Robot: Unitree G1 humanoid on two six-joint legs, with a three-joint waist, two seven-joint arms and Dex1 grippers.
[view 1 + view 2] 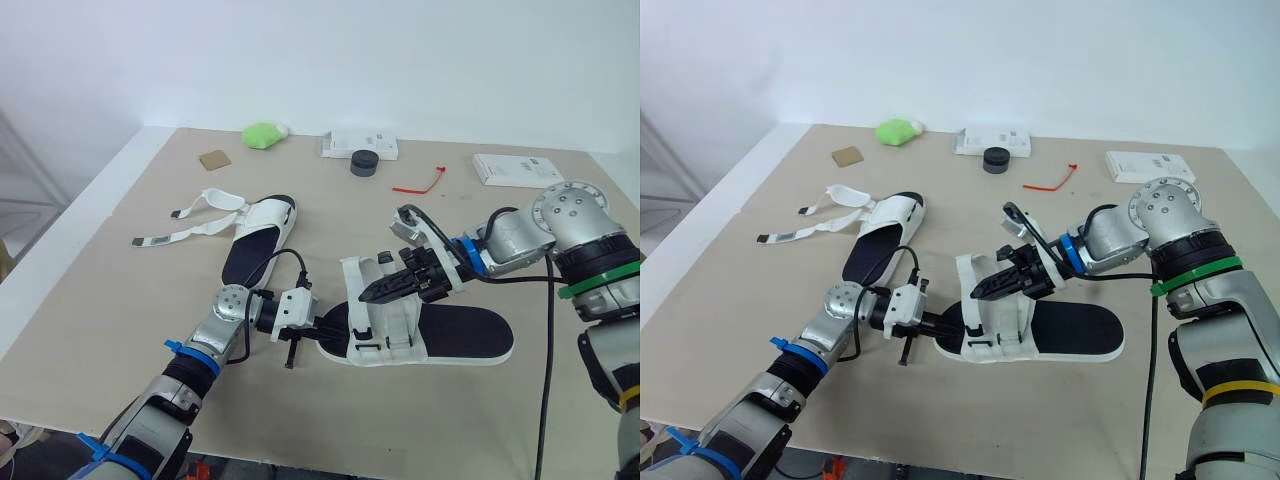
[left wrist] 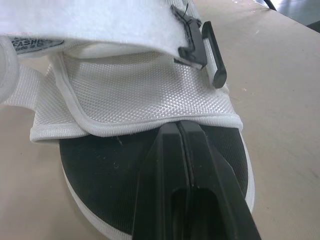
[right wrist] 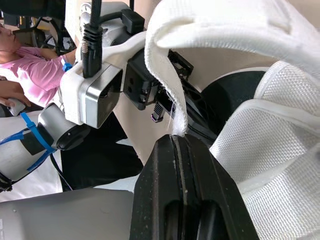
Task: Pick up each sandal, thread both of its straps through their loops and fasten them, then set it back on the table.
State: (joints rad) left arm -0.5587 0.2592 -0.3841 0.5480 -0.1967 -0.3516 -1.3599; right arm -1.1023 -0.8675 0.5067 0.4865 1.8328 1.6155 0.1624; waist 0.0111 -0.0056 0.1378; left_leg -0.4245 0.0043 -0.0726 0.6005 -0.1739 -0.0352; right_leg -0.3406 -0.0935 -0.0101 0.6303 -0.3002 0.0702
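While right pincer [image 1: 368,294] nips strap [image 1: 352,272], sandal [image 1: 470,338] lies beneath it.

Two sandals of one make lie on the worktop [image 1: 120,290], each with a black footbed, a white sole rim and white woven straps.

The near sandal [image 1: 455,335] lies flat near the front edge, sole down, its length running across the worktop. Its straps [image 1: 392,318] are bunched over the end toward the robot's left. One strap [image 1: 352,280] stands up in an arch, its edge pinched in the closed tips of the right gripper [image 1: 368,293]. A black loop [image 2: 212,55] sits at the side of the lower band.

The far sandal [image 1: 258,240] lies further back on the left, sole down and angled. It is unfastened, with two thin straps [image 1: 185,232] trailing flat to its left, dark tabs at their ends.
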